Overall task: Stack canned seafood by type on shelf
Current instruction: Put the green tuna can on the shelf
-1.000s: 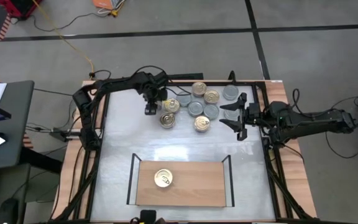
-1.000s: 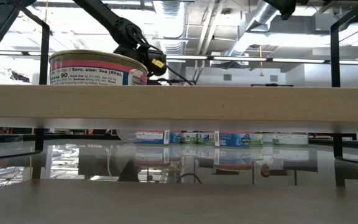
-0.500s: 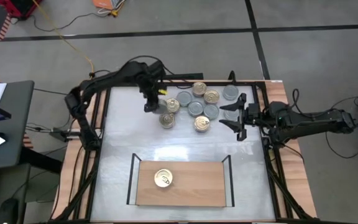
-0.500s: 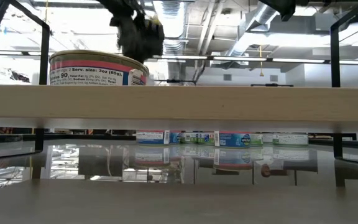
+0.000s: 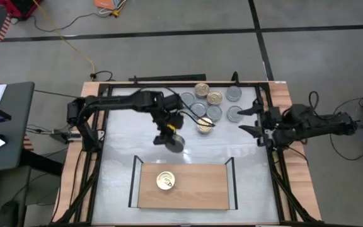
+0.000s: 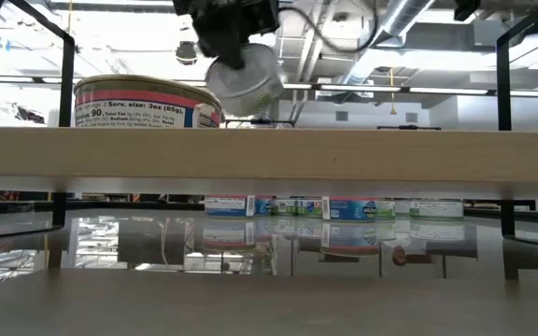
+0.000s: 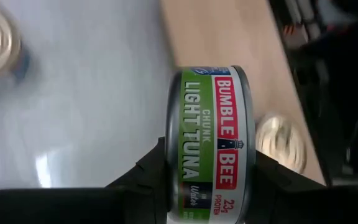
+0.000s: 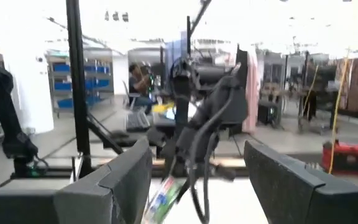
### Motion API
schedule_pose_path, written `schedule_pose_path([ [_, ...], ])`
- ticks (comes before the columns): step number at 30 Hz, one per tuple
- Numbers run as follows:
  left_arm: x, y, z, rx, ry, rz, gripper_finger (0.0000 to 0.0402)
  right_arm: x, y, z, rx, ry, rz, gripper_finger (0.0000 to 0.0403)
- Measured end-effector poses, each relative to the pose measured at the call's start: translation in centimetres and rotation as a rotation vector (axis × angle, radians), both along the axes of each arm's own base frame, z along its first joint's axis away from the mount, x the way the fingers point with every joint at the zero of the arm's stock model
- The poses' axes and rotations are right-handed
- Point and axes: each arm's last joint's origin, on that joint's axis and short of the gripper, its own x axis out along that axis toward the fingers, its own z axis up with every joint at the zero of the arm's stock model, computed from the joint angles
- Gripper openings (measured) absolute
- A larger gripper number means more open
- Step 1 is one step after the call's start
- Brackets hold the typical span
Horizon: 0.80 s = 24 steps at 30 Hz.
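A white worktop (image 5: 118, 151) framed in black rails sits on a grey floor, with a workshop beyond it. The shelf (image 5: 184, 186), a light wooden board with black uprights at each end, lies at the worktop's near edge. One gold-lidded can (image 5: 165, 181) rests on the shelf's left part; in the low view it stands on the board (image 6: 269, 149) as a pink-labelled tin (image 6: 146, 103).

The left end effector (image 5: 171, 135) hangs above the worktop just beyond the shelf's far edge, over its left half. Its fingers (image 7: 148, 177) are pinched on a tuna can (image 7: 213, 143), held on edge so the green and red label faces the wrist camera. In the low view the same can (image 6: 246, 79) hangs tilted in the air, above and a little right of the shelved tin.

The other cans (image 5: 210, 104), gold and silver-grey lids mixed, cluster well beyond the shelf near the worktop's far edge; their count is hard to tell.

The right end effector (image 5: 254, 120) waits near the worktop's right rail, beside the cluster, fingers (image 8: 120, 180) spread and empty.
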Motion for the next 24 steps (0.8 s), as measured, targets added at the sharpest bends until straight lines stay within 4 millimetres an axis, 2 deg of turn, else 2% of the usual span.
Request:
schedule_pose_path([
  [8,3.0,-4.2,-1.1,-0.091,-0.072,0.034,0.0131,-0.5,-0.1,-0.4,-0.008,-0.067,-0.011,0.0282],
  [11,4.6,-5.3,-2.1,-0.151,-0.089,0.065,0.0132,-0.3,-0.1,-0.5,-0.010,-0.057,-0.017,0.0282],
  [13,5.6,-6.2,-3.5,-0.186,-0.067,0.070,0.0132,-0.1,-0.2,-0.5,-0.010,-0.050,-0.020,0.0282],
  [20,7.7,-7.5,-6.6,-0.323,0.000,0.062,0.0133,0.0,-0.2,-0.5,-0.010,-0.050,-0.022,0.0282],
  [24,8.2,-8.3,-7.8,-0.368,0.044,0.060,0.0134,0.0,-0.2,-0.5,-0.010,-0.051,-0.022,0.0282],
])
